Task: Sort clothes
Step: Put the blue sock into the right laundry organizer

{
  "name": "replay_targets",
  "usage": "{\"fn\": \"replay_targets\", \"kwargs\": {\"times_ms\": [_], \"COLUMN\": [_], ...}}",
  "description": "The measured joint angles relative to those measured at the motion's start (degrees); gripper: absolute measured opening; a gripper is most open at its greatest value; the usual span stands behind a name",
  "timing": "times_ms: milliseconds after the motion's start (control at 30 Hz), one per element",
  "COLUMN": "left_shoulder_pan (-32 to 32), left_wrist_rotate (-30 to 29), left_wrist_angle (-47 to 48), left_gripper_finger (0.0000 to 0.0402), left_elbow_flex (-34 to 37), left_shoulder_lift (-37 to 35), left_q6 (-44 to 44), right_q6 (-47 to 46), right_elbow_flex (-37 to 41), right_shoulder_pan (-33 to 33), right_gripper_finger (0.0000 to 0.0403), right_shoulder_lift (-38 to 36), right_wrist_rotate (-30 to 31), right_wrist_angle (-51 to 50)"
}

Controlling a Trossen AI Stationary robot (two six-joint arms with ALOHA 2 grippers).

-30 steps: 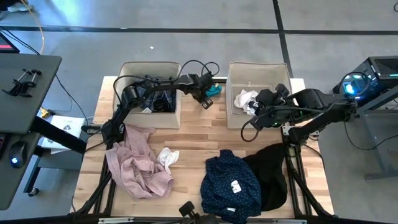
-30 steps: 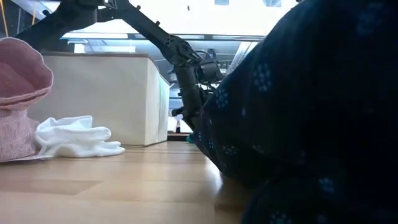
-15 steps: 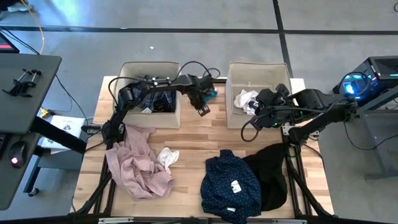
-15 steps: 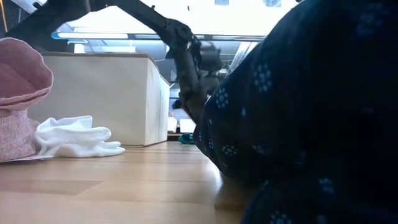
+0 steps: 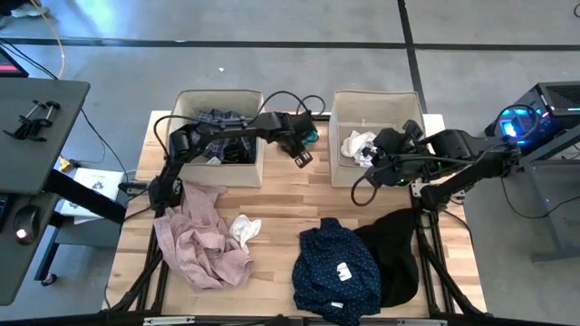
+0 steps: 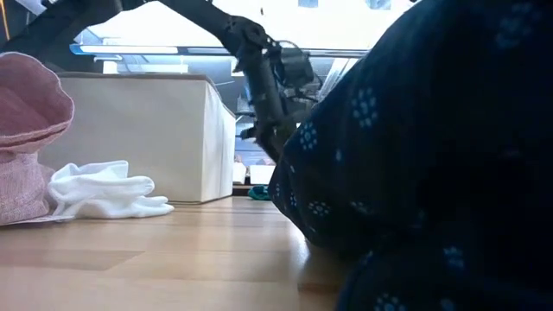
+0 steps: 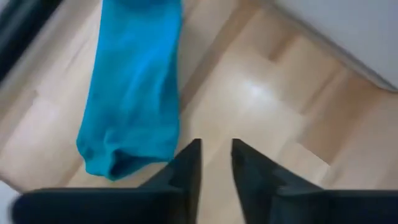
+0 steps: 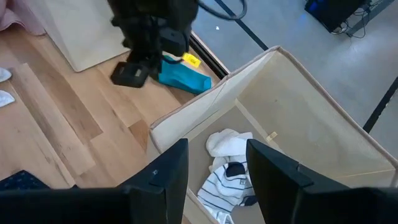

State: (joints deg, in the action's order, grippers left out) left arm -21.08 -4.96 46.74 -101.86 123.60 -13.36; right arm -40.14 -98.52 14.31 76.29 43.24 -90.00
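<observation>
Surface: wooden table (image 5: 281, 195) with two beige boxes at its far edge, left box (image 5: 217, 136) and right box (image 5: 376, 136).
Thing: teal piece (image 5: 311, 133) lies on the wood between the boxes, at the far edge; in the left wrist view (image 7: 134, 87) it rests flat, just beside the fingers, not between them.
Left claw (image 5: 302, 154): fingers a narrow gap apart, holding nothing, just near of the piece.
Right claw (image 5: 372, 156): over the right box's near-left part, fingers apart, empty, above the socks (image 8: 227, 168).
Doing it well: I judge the claw must open wider, shift onto the cloth's near end, press low, then close.
Changed: left claw has come off the piece and back toward the near side; piece now lies free.
</observation>
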Motion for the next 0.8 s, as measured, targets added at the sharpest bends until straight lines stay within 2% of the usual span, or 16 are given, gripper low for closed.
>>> {"fn": "replay_targets", "kwargs": {"times_ms": [100, 200, 267, 367, 467, 600, 700, 800], "left_shoulder_pan": [-1.34, -1.82, -1.85, -1.79, -1.35, 0.36, 1.60, 3.58], "left_wrist_rotate": [0.55, -2.40, -3.27, -2.40, -2.80, -4.67, -2.05, 1.85], "left_wrist_angle": [-0.33, -0.89, -1.00, -0.41, 1.46, 2.13, 2.83, 3.70], "left_gripper_finger": [0.0137, 0.0181, 0.0196, 0.0199, 0.0179, 0.0109, 0.0030, 0.0013], "left_elbow_flex": [0.03, -0.04, -0.02, -0.02, -0.07, -0.12, -0.13, -0.13], "left_shoulder_lift": [1.14, 2.30, 3.45, 5.69, 7.81, 7.94, 8.01, 7.59], "left_q6": [-2.05, -2.65, -2.92, -3.62, -4.75, -1.41, 0.78, 1.87], "right_q6": [-0.08, -0.35, -0.36, -0.37, -0.37, -0.37, -0.38, -0.39], "right_elbow_flex": [0.00, 0.00, 0.00, 0.00, 0.00, 0.00, 0.00, 0.00], "right_shoulder_pan": [0.00, 0.00, 0.00, 0.00, 0.00, 0.00, 0.00, 0.00], "right_gripper_finger": [0.0150, 0.0150, 0.0150, 0.0150, 0.0150, 0.0150, 0.0150, 0.0150], "right_shoulder_lift": [0.00, 0.00, 0.00, 0.00, 0.00, 0.00, 0.00, 0.00], "right_wrist_rotate": [-0.31, -0.95, -1.50, -1.75, -1.84, -1.96, -2.02, -2.14], "right_wrist_angle": [0.03, 0.03, 0.05, 0.13, 0.24, 0.26, 0.26, 0.26]}}
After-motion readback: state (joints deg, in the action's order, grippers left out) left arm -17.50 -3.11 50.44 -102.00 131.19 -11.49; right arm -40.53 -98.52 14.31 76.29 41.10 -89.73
